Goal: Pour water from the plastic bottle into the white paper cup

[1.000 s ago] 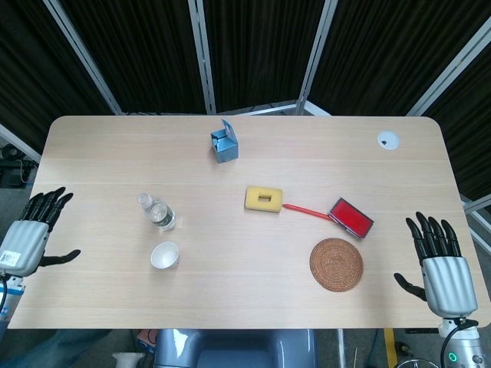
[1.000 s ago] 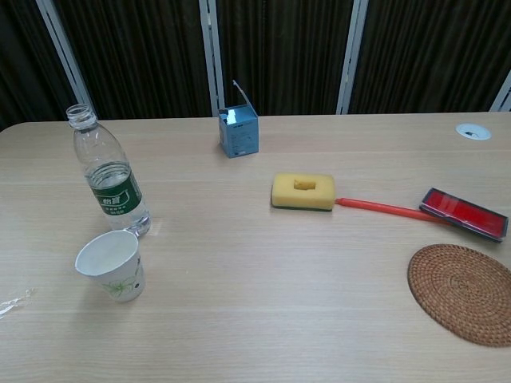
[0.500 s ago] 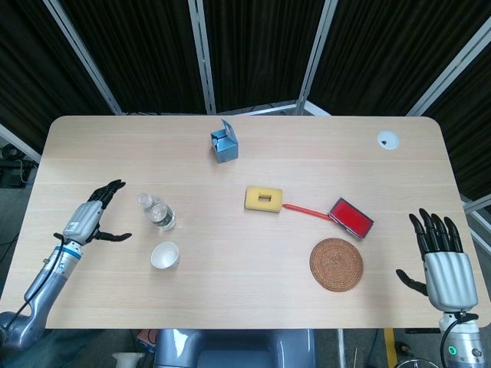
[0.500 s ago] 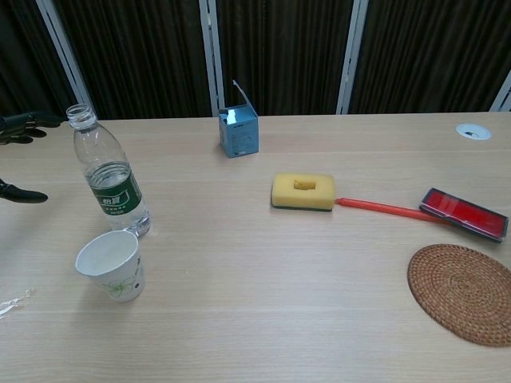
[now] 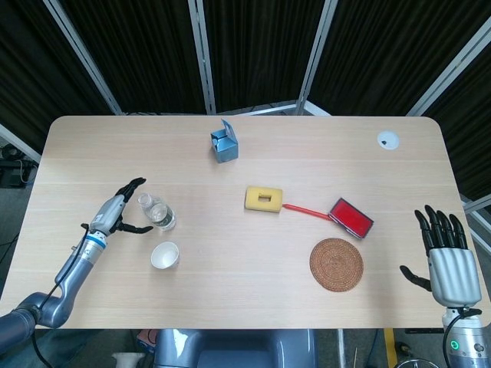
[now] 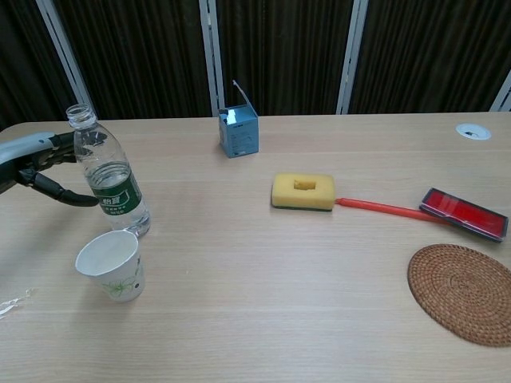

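Observation:
A clear plastic bottle (image 6: 109,175) with a green label and no cap stands upright on the table, partly filled; the head view shows the bottle (image 5: 157,213) from above. Just in front of it stands the white paper cup (image 6: 112,266), upright and empty, seen in the head view too (image 5: 164,255). My left hand (image 5: 120,213) is open, fingers spread, right beside the bottle's left side; in the chest view the left hand (image 6: 40,163) reaches the bottle, contact unclear. My right hand (image 5: 446,257) is open at the table's right edge, far from both.
A blue open carton (image 5: 224,142) stands at the back. A yellow sponge (image 5: 263,198), a red brush (image 5: 349,216) with a thin handle and a round woven coaster (image 5: 336,264) lie right of centre. A white grommet (image 5: 388,139) marks the far right corner.
My left hand has moved rightward from the table's left edge to the bottle's side, staying open. The right hand has sunk slightly. Bottle and cup have not moved.

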Controlling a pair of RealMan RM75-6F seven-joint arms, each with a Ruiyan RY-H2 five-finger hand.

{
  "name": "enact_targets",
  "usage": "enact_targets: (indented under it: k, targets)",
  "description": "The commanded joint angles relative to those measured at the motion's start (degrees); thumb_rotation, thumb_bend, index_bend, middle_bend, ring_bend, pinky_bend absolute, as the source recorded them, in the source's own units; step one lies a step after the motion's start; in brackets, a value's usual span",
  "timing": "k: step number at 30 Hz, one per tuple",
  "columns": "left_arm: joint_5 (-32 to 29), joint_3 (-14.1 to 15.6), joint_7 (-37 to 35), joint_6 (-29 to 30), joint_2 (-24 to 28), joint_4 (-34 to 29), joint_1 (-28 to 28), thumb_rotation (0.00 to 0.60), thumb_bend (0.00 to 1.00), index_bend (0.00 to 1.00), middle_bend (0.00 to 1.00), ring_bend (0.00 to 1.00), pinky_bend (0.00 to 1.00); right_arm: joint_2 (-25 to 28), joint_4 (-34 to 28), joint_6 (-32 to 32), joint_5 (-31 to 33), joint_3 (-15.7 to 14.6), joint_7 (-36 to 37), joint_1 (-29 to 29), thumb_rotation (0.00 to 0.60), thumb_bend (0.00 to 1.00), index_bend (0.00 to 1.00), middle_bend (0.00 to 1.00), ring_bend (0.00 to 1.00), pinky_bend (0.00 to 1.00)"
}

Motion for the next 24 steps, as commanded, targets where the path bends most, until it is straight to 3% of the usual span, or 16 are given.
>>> enact_targets:
  k: [1, 16, 19, 24]
  targets:
    - [0.81, 0.26, -3.44, -1.34, -2.17, 2.25, -1.6, 0.6, 0.0, 0.0, 0.0, 0.0, 0.0, -0.11, 0.24, -0.12, 0.2, 0.09, -0.01, 0.13, 0.6, 0.0, 0.0, 0.0, 0.0, 0.0]
    - [3.24, 2.21, -12.72, -2.4, -8.6, 11.62, -4.78, 0.6, 0.0, 0.01, 0.0, 0.0, 0.01, -0.82, 1.0, -1.0, 1.75, 0.39, -0.35, 0.75, 0.6, 0.0, 0.0, 0.0, 0.0, 0.0]
    - [3.44, 2.31, -14.51, -1.96, -9.55, 12.62, -5.1, 0.6, 0.04, 0.07, 0.02, 0.0, 0.06, -0.78, 0.92, -0.84, 1.78, 0.4, -0.25, 0.72, 0.6, 0.0, 0.0, 0.0, 0.0, 0.0]
    - [2.98, 2.4, -16.61, -3.04, -10.43, 13.68, -5.8, 0.6, 0.22, 0.27, 0.21, 0.1, 0.18, -0.61, 0.86, -0.92, 1.91, 0.34, 0.14, 0.76, 0.6, 0.0, 0.0, 0.0, 0.0, 0.0]
